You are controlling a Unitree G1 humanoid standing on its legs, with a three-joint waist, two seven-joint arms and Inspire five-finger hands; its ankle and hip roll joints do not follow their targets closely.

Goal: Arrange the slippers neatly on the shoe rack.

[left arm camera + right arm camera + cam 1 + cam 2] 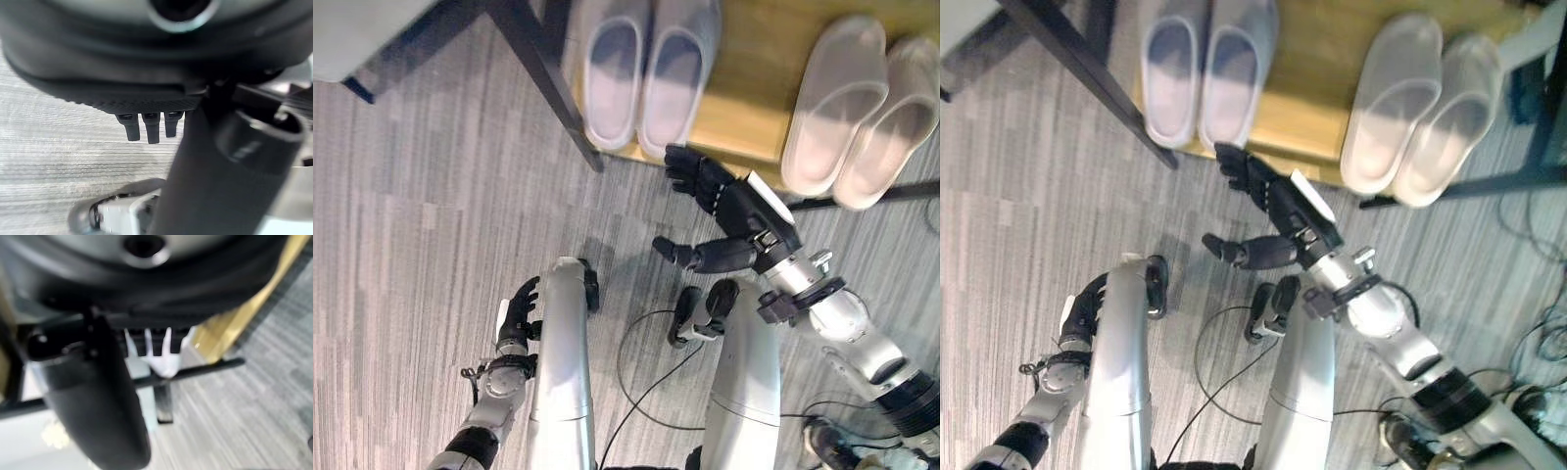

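No writing or label can be read on anything here. Two pairs of slippers sit on the wooden shelf (744, 93) of the shoe rack. The lilac pair (649, 70) lies side by side, touching, heels at the shelf's near edge; its toes are cut off by the top of the head views. The pale pink pair (862, 110) lies well apart from it along the same shelf, set at a slant, its heels overhanging the near edge above the grey carpet floor (421, 245). A black frame leg (543, 73) of the rack crosses diagonally just beside the lilac pair, and a black rail (862, 196) shows under the pink pair's heels.

The right hand (705, 181) hovers just in front of the shelf edge, below the lilac pair's heels — fingers loosely extended toward the shelf, thumb (677, 253) spread wide over the carpet, holding nothing. Whether the fingertips touch the shelf edge is hard to make out. In its wrist view the fingers (152, 340) point at a pale slipper heel, blurred.

The left hand (519, 311) hangs low beside the robot over the carpet, partly hidden; its wrist view shows straight fingers (149, 127) with nothing in them.
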